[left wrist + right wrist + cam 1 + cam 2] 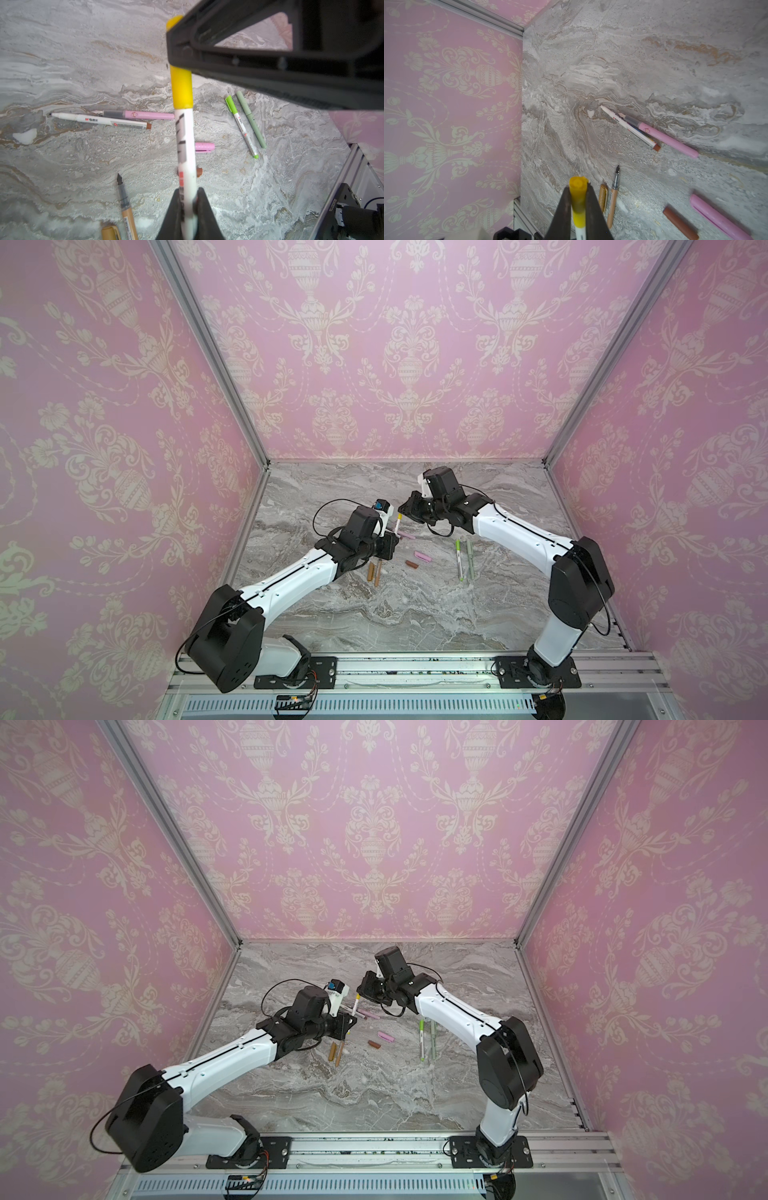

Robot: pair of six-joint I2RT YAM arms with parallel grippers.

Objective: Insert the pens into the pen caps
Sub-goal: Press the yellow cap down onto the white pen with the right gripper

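A white-barrelled pen [186, 145] stands between my two grippers, its tip end inside a yellow pen cap [181, 89]. My left gripper [188, 191] is shut on the lower barrel. My right gripper [577, 187] holds the yellow pen cap [578, 197], a finger pressed on each side. In both top views the grippers meet above the table's middle: left gripper [392, 540], right gripper [404, 510], left gripper [351, 1020], right gripper [360, 992]. Uncapped on the table lie a pink pen [145, 115], a white pen with a brown end [99, 120] and a tan pen [127, 216].
Loose on the marble are a pink cap [204, 147], a brown cap [199, 172] and a tan cap [110, 232]. A green-capped white pen [241, 124] and a capped sage pen [250, 119] lie side by side under my right arm. Pink walls enclose the table.
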